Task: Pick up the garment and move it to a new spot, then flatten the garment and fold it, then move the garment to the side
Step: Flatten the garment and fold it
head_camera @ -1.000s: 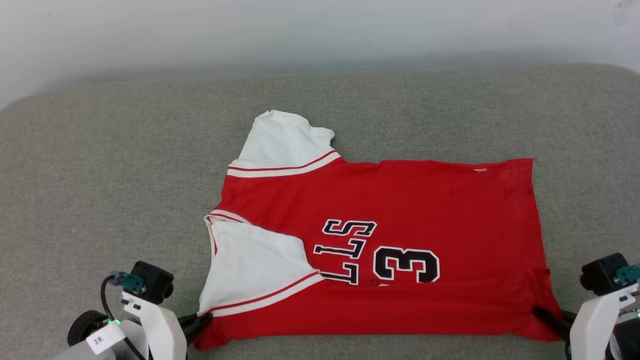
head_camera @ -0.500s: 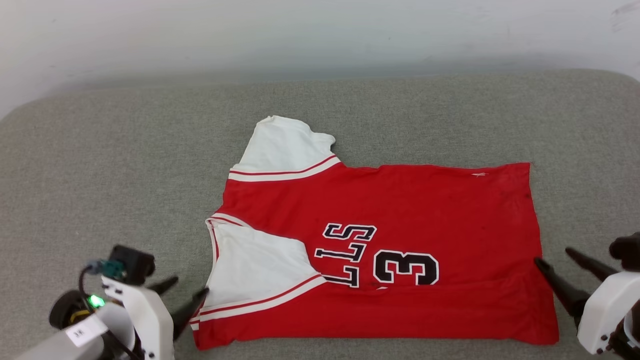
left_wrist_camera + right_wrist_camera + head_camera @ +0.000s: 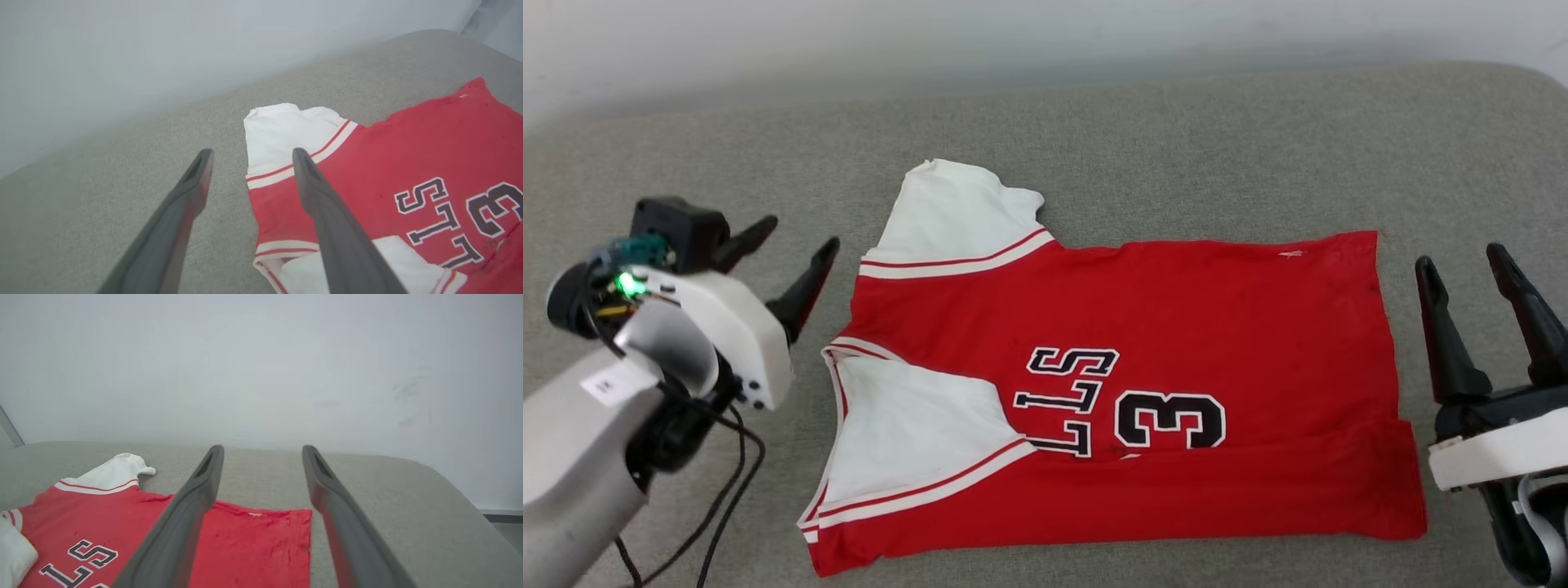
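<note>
The garment (image 3: 1176,327), a red jersey with white shoulder panels, black letters and a 3, lies spread flat on the grey cushioned surface (image 3: 686,147), collar end to the left. My left gripper (image 3: 800,233) hangs open just left of the far white shoulder, touching nothing. In the left wrist view the garment (image 3: 408,143) lies to the right of my open left gripper (image 3: 249,155). My right gripper (image 3: 1462,261) stands open beside the garment's right hem, empty. The right wrist view shows the garment (image 3: 253,539) under the open right gripper (image 3: 263,451).
A pale wall (image 3: 1013,41) rises behind the surface's far edge. The grey surface has bare room to the left, right and behind the garment. A black cable (image 3: 727,482) dangles from my left arm.
Both grippers let go of the garment's near corners, opened wide and rose away from it toward the far side. The camera has shifted; the garment lies flat.
</note>
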`<state>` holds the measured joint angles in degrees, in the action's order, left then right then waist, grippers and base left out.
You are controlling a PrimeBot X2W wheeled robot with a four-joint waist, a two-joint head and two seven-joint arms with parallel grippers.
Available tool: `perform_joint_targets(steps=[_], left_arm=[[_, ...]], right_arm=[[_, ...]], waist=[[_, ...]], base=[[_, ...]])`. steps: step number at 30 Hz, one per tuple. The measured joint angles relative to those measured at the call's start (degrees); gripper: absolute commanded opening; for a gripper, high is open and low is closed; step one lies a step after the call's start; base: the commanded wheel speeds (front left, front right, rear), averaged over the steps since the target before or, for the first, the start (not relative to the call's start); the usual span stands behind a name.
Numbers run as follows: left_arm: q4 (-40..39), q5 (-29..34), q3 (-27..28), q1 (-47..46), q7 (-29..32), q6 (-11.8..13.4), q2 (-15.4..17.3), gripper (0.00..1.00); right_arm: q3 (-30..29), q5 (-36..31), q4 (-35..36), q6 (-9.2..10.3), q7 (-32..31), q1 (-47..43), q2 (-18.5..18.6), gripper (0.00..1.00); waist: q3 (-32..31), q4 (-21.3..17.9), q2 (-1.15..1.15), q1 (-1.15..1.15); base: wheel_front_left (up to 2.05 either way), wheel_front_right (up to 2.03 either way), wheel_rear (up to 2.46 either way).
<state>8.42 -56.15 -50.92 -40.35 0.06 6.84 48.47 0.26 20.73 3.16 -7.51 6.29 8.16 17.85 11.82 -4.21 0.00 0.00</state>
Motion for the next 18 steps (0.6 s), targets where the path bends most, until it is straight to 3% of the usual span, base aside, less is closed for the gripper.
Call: perform_joint_targets(steps=[7, 12, 18], left_arm=[[5.73, 0.08, 1.18, -11.87, 6.89, -4.98, -0.8, 1.0], [9.33, -2.09, 0.08, -20.42, 19.47, -8.94, -1.31, 1.0], [13.19, -3.25, -1.3, -30.71, 33.86, -10.21, -3.01, 1.0]], right_arm=[[0.67, -5.24, 2.88, 0.0, 1.2, 0.05, -5.76, 1.0], [2.08, -5.94, 2.72, 0.0, 2.36, 1.83, -7.06, 1.0], [3.27, -6.62, 2.12, 0.0, 3.3, 4.41, -7.15, 1.0]], waist=[[5.75, -2.5, 0.0, 0.0], [10.43, -4.67, 0.0, 0.0], [15.42, -7.15, 0.0, 0.01]], base=[[0.0, 0.0, 0.0], [0.0, 0.0, 0.0], [0.0, 0.0, 0.0]])
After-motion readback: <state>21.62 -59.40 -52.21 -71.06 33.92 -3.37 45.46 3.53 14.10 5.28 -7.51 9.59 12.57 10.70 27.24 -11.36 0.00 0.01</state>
